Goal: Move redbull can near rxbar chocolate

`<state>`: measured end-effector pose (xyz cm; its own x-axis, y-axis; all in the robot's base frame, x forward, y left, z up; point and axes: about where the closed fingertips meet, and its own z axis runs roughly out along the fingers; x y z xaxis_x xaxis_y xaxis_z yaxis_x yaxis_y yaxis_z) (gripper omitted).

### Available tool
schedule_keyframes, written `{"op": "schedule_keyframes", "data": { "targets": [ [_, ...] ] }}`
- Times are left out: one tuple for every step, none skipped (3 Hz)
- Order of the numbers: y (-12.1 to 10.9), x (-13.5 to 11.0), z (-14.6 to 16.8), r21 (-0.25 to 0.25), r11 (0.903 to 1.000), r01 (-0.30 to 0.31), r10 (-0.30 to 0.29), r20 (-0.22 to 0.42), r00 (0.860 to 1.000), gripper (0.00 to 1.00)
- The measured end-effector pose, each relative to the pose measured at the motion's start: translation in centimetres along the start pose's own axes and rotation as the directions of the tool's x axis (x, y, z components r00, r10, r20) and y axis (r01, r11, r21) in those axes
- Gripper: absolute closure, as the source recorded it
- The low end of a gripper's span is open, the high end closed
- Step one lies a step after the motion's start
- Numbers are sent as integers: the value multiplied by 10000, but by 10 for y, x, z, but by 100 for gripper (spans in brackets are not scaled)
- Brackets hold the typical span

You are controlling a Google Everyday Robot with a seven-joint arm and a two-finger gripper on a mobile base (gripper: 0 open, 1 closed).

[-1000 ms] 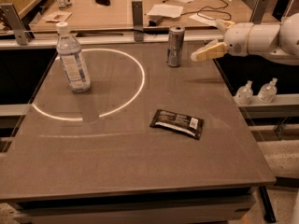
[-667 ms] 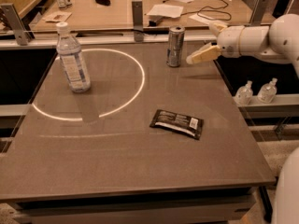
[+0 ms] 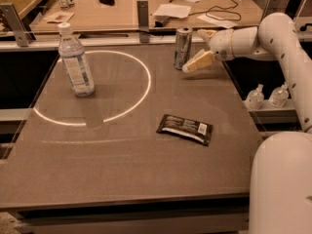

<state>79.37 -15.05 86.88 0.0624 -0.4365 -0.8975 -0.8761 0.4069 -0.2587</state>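
The redbull can (image 3: 183,48) stands upright near the table's far right edge. The rxbar chocolate (image 3: 185,129) lies flat on the table nearer the front, well in front of the can. My gripper (image 3: 192,50) reaches in from the right and sits just right of the can at can height. It is open, with one pale finger (image 3: 199,61) in front of the can's right side and the other behind it. The can stands on the table and is not gripped.
A clear water bottle (image 3: 75,62) with a white cap stands at the far left, on a bright ring of light (image 3: 141,65). A cluttered desk (image 3: 122,13) lies behind the table. Two small bottles (image 3: 267,95) stand beyond the right edge. The robot's white body (image 3: 282,184) fills the lower right.
The gripper has moved left, closing in on the redbull can's right side. The can, bar and bottle have not moved.
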Motion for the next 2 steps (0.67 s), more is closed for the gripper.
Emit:
{"op": "schedule_keyframes", "data": {
  "targets": [
    [28,-1,43,-1704,9847,-364,496,735,9961,0],
    [58,-9,44,-3235,9458,-285,790,1440,9864,16]
  ]
}}
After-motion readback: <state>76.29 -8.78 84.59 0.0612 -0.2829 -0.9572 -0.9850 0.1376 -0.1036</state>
